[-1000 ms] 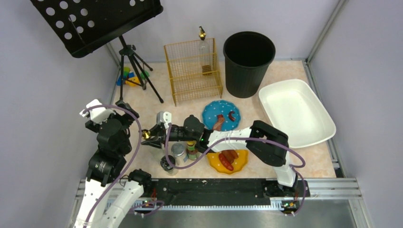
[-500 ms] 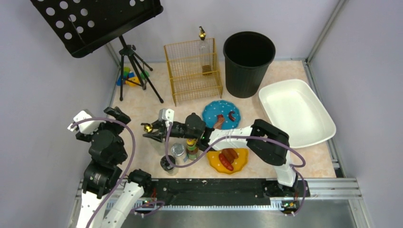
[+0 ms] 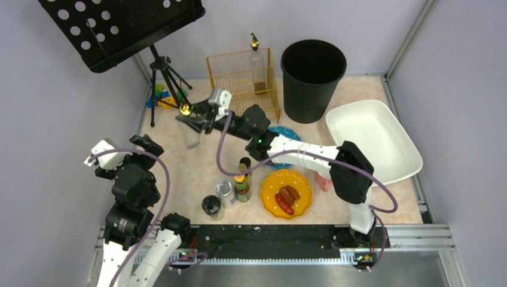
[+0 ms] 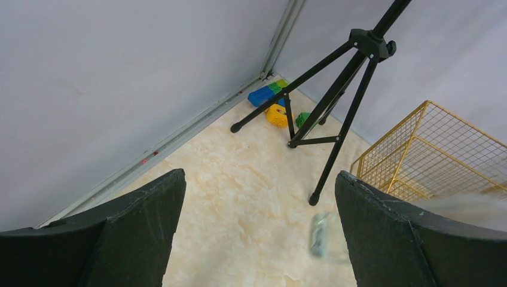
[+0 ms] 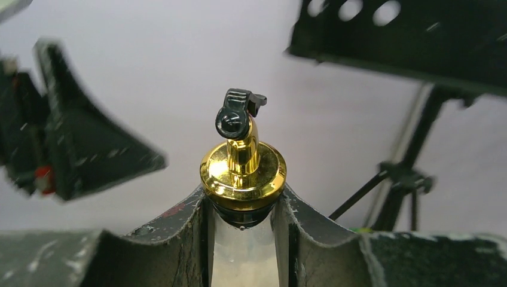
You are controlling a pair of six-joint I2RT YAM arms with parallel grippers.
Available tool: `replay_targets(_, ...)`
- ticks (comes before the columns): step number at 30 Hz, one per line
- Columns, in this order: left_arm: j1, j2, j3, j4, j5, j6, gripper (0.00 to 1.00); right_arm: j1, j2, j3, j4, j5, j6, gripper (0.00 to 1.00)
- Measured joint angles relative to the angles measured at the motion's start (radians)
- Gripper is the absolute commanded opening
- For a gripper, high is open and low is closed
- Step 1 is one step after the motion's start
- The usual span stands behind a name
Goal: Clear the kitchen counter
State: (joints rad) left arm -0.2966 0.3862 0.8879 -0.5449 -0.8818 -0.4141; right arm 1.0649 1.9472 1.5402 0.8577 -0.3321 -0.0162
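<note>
The bottle (image 5: 242,251) between my right jaws has a clear, smooth glass body, a mirror-bright gold metal collar and a glossy black plastic spout. Those jaws look matt black, scuffed pale along their edges. My left jaws are matt black too, and finely grainy. The table (image 4: 239,197) is smooth, with a beige marbled stone look and a soft sheen. The basket (image 3: 242,81) is thin yellow-coated wire. Right of the basket, the bin (image 3: 305,104) is dull black plastic. Further right, the tub (image 3: 370,140) is glossy white plastic. Left of the basket, the tripod (image 4: 372,43) is satin black metal.
</note>
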Motion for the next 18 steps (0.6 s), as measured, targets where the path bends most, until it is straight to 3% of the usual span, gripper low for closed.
replay_targets(11, 0.029, 0.011, 0.000, -0.001, 0.056, -0.007, 0.99, -0.159, 0.012, 0.378, -0.140, 0.039, -0.051, 0.00)
replay_targets(18, 0.042, 0.013, 0.000, -0.001, 0.090, -0.008, 0.98, -0.238, 0.151, 0.708, -0.174, 0.074, -0.097, 0.00)
